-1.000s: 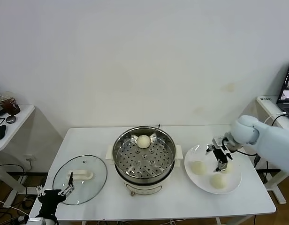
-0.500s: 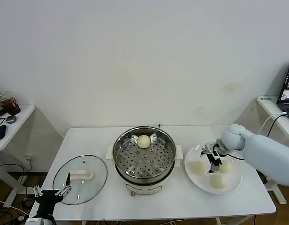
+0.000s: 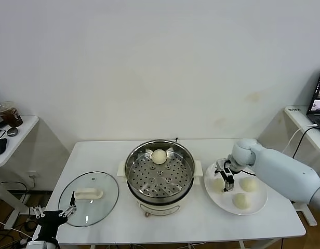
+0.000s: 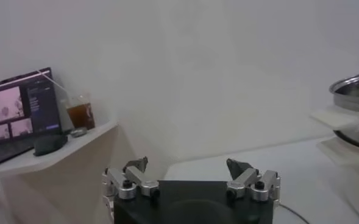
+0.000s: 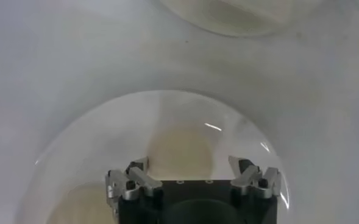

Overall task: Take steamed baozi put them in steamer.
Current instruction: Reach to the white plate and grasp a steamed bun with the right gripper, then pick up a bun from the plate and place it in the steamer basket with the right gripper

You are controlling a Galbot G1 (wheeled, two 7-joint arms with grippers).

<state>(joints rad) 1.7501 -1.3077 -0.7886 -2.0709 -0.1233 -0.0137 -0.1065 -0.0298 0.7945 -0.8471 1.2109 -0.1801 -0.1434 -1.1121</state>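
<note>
The right gripper [image 3: 224,176] hangs low over the plate [image 3: 261,199] with its jaws spread to either side of the bun [image 5: 180,150] nearest the steamer [image 3: 159,168]; in the right wrist view that bun sits squarely between the two tips, and nothing is pinched yet. Whether the tips already brush the dough I cannot tell from here. Two more buns [image 3: 248,184] lie on the same plate, close beside the one being addressed, and a fourth bun [image 3: 159,156] already rests on the steamer's perforated floor, toward its far side. My worry is the softness of the thing: if the jaws shut too hard they will dent or tear the skin, and if they shut too lightly or too high on the dome the smooth bun will slip out on the lift and roll across the plate or off onto the bench [image 3: 212,220]. The neighbouring buns are near enough that a tip coming down off-centre could shove one aside. The carry then has to clear the steamer's raised rim, or the bun could be knocked loose there. The left gripper [image 3: 52,214] is parked well above the bench's near-left corner, beside the glass lid [image 3: 89,198], jaws spread and holding nothing.
</note>
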